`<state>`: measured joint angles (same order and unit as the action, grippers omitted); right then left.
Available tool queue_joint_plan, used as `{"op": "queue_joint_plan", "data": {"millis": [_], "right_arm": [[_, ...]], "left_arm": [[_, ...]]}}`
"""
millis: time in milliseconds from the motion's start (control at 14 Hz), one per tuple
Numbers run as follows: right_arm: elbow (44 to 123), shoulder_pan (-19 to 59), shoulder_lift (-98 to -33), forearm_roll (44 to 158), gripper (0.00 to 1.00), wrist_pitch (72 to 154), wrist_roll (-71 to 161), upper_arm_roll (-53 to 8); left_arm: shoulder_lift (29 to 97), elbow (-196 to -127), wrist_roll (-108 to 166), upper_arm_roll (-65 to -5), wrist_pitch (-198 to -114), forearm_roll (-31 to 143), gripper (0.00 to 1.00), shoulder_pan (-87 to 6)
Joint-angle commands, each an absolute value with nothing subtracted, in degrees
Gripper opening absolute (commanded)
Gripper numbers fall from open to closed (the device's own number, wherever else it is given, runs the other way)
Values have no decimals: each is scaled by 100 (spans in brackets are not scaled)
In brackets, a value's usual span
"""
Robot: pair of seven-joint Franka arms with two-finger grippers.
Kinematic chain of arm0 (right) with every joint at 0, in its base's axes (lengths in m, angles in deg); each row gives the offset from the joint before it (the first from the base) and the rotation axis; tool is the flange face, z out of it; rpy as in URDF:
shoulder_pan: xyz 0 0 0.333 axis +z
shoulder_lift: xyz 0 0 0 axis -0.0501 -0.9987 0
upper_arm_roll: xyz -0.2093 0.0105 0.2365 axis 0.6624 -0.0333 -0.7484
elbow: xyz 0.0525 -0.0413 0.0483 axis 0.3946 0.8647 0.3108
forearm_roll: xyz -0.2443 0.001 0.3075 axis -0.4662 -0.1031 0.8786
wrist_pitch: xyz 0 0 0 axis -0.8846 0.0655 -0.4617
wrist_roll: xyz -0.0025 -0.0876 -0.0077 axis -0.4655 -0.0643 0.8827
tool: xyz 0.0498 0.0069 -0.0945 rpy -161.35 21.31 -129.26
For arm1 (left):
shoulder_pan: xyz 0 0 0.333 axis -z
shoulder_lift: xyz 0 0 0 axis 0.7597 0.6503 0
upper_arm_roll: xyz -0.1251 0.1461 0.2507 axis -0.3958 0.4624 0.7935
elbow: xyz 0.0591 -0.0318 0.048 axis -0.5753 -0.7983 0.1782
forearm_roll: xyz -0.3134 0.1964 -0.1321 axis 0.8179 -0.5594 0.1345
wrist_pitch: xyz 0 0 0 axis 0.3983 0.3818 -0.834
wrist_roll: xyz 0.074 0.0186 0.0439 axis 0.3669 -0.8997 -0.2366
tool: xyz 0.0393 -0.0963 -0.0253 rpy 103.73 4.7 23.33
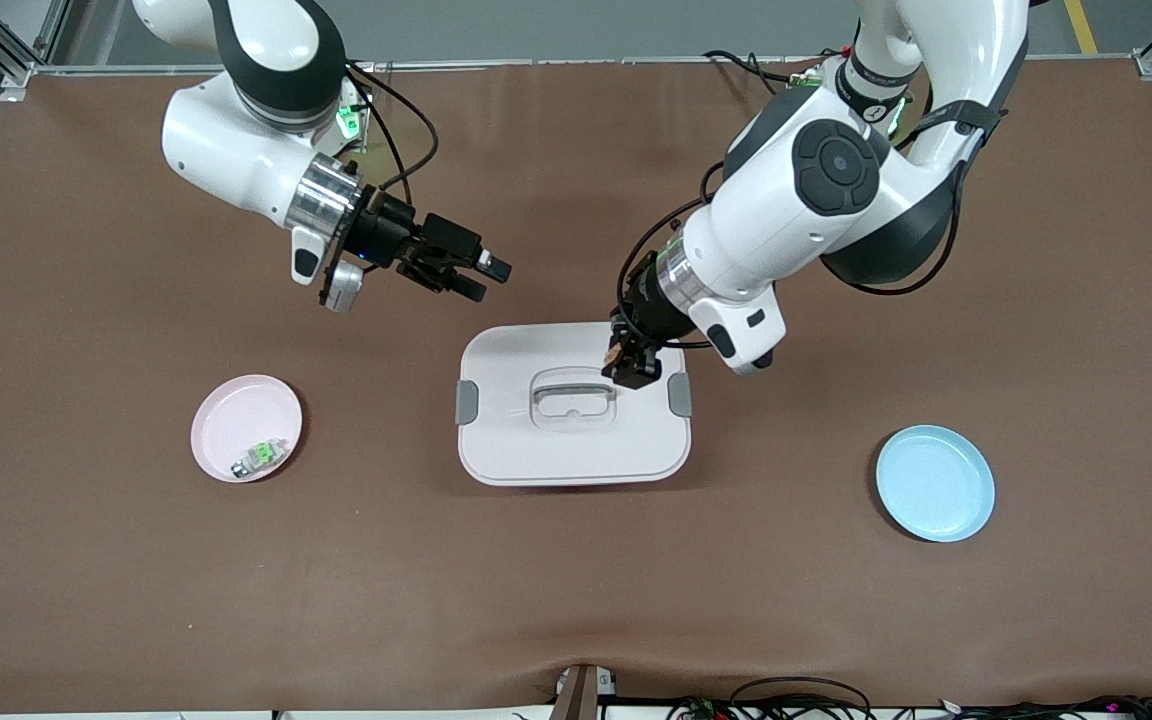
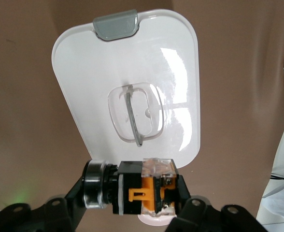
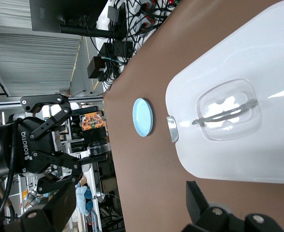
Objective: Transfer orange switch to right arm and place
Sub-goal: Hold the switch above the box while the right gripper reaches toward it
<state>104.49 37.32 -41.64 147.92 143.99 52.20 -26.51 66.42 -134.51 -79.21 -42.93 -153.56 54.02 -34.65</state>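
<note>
My left gripper (image 1: 633, 368) is shut on the orange switch (image 1: 618, 352) and hangs high over the white lidded box (image 1: 536, 450), beside its clear handle. In the left wrist view the orange switch (image 2: 149, 193) is a black block with an orange clip and a clear cap, clamped between the black fingers (image 2: 60, 208). My right gripper (image 1: 486, 280) is open and holds nothing. It is in the air over bare table by the box's edge nearest the robots' bases, pointing toward the left gripper. The right wrist view shows the orange switch (image 3: 92, 121) in the left gripper farther off.
A pink plate (image 1: 226, 420) toward the right arm's end holds a small green-and-silver component (image 1: 258, 457). A blue plate (image 1: 934, 483) lies toward the left arm's end. The box has grey clips (image 1: 467, 402) on two sides. Brown mat covers the table.
</note>
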Motion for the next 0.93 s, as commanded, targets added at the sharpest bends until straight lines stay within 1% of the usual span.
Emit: {"op": "queue_joint_plan", "data": {"millis": [0,358,645,860], "right_arm": [[9820,4005,-4628,14976,100,14699,5305,-2575],[9098,4137,-5279,15064,100,14876,5331,-2566],[8545,4146,-5832,14985,100,14885,5401,-2566],[8280,4233,-6167,15020,100,14980,5445,-2566]], "left_arm": [[6675,-13428,-7944,-4313,-15376,5461,0,-3467],[6869,-13420,-7970,-4313,-15376,5452,0,-3493],[6869,-13428,-8049,-4313,-15368,5487,0,-3397],[6887,-13420,-8155,-4330,-15385,5478,0,-3344]]}}
